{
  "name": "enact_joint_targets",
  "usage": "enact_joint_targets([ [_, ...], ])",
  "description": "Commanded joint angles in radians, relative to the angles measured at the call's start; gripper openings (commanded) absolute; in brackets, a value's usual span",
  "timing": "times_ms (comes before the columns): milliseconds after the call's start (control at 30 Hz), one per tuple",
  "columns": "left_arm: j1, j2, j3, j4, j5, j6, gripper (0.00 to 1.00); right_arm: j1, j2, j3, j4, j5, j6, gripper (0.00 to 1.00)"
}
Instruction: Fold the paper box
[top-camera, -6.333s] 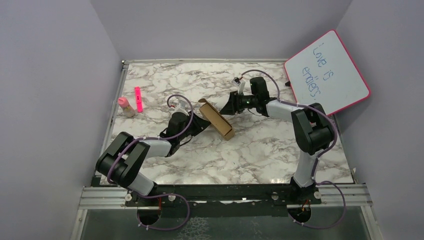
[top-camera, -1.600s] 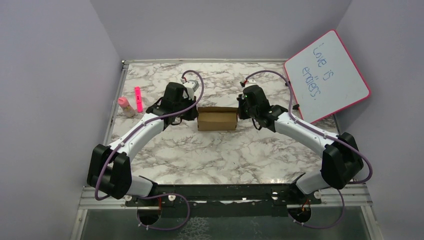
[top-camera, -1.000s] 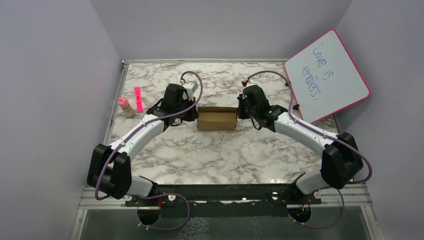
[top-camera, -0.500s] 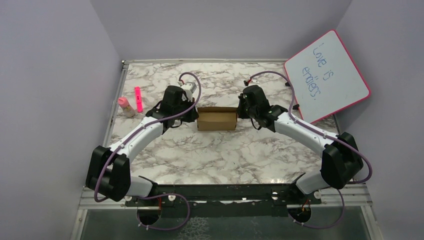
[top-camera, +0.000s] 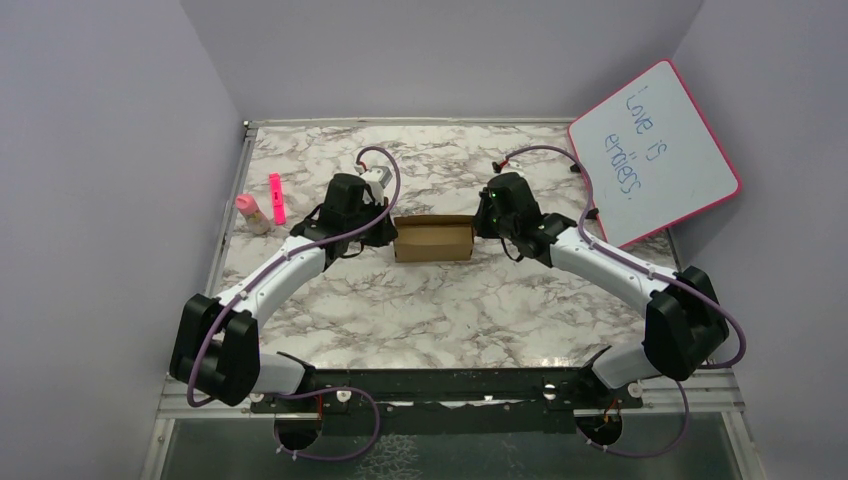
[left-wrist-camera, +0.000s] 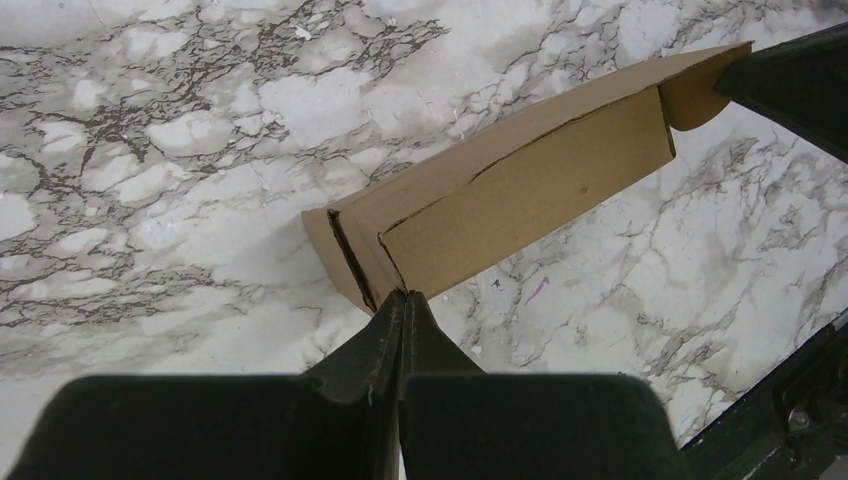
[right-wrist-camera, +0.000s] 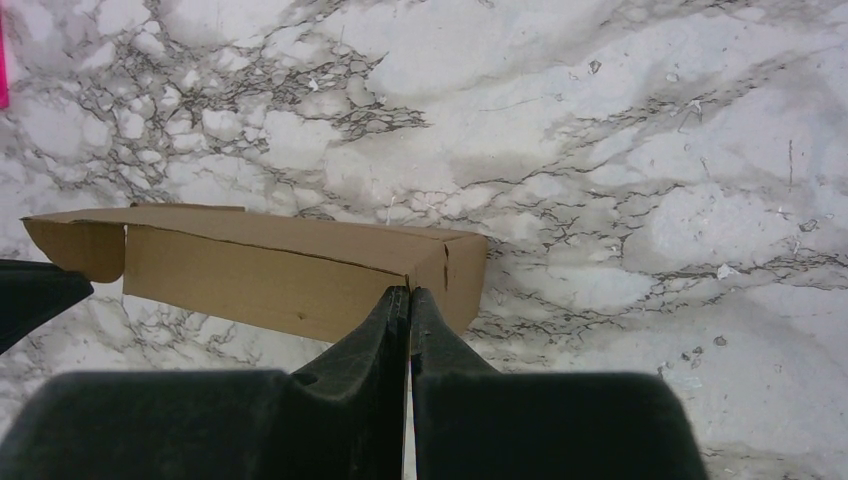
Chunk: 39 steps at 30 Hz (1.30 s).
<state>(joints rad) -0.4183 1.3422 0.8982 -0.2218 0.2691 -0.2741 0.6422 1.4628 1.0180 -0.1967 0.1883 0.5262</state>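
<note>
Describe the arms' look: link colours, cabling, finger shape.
The left arm and right arm have white links, black joint housings and a purple cable looped alongside each. The left gripper and right gripper have matte black fingers tapering to thin wedge tips. No markings visible.

The box (top-camera: 434, 238) is plain brown. The table (top-camera: 480, 310) is white with grey swirly lines. By its left edge lie a bright pink pen (top-camera: 277, 198) and a bottle (top-camera: 250, 213), maybe pink-topped. The board (top-camera: 655, 155) has a pink rim and blue writing.
</note>
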Motion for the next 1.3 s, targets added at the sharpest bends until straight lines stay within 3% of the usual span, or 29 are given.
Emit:
enact_joint_targets([
  [0,-0.001,-0.038,-0.012,0.034,0.040,-0.011,0.00,0.009,-0.001,0.037,-0.008,-0.045,0.022,0.08],
  [300,-0.002,-0.055,-0.018,0.016,0.006,0.002,0.00,0.008,0.021,0.104,-0.087,-0.016,0.021,0.09],
  [1267,-0.001,-0.072,-0.011,-0.015,-0.030,0.020,0.00,0.009,0.042,-0.022,0.005,-0.002,-0.028,0.08],
])
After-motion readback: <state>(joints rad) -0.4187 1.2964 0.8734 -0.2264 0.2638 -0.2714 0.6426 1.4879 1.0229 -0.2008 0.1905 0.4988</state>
